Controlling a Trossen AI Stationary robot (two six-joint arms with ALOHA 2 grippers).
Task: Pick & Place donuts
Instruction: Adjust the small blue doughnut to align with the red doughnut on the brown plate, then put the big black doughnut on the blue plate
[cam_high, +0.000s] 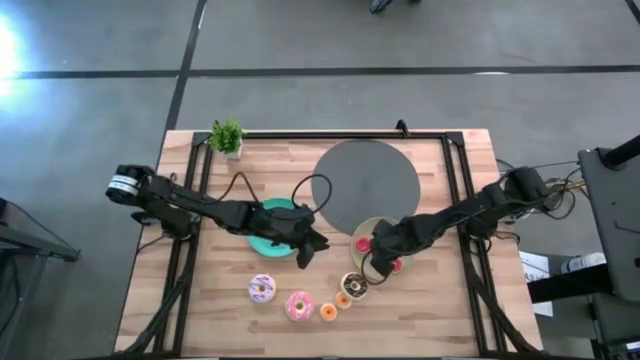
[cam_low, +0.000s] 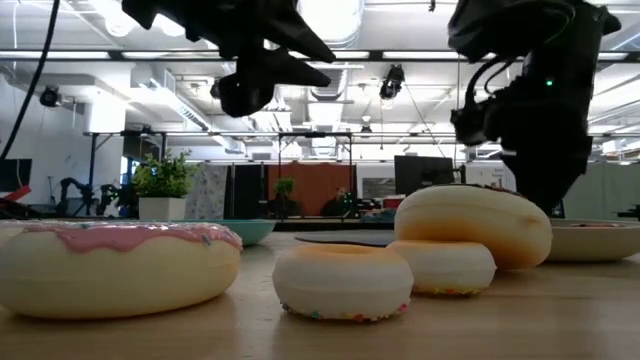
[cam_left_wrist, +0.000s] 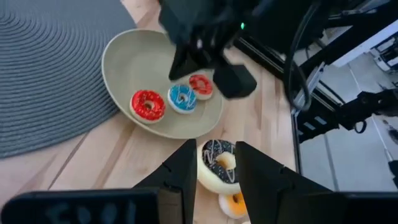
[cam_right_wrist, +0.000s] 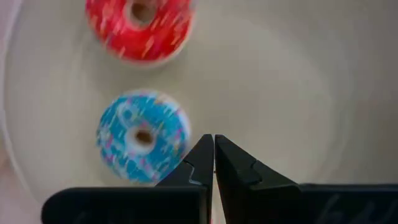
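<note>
right gripper (cam_right_wrist: 213, 163): over pale plate (cam_left_wrist: 127, 59), jaws closed on nothing visible
left gripper (cam_left_wrist: 214, 171): hangs near teal plate (cam_high: 262, 243), jaws part open, empty; chocolate donut (cam_left_wrist: 219, 163) seen between fingers, below them
in plate: red donut (cam_right_wrist: 140, 25), blue donut (cam_right_wrist: 142, 135), a second small red one (cam_left_wrist: 200, 86)
on table: lilac donut (cam_high: 262, 288), pink donut (cam_high: 299, 305), orange donut (cam_high: 328, 311) plus another tiny one, in a curved row toward the front edge
handling: likely light, stiff toy rings, smooth icing may slip; pinch across one side of ring, finger through hole
room: row is tight, neighbours nearly touch; pale plate rim raised; grey mat (cam_high: 365, 180) behind, arms near each other mid-table
</note>
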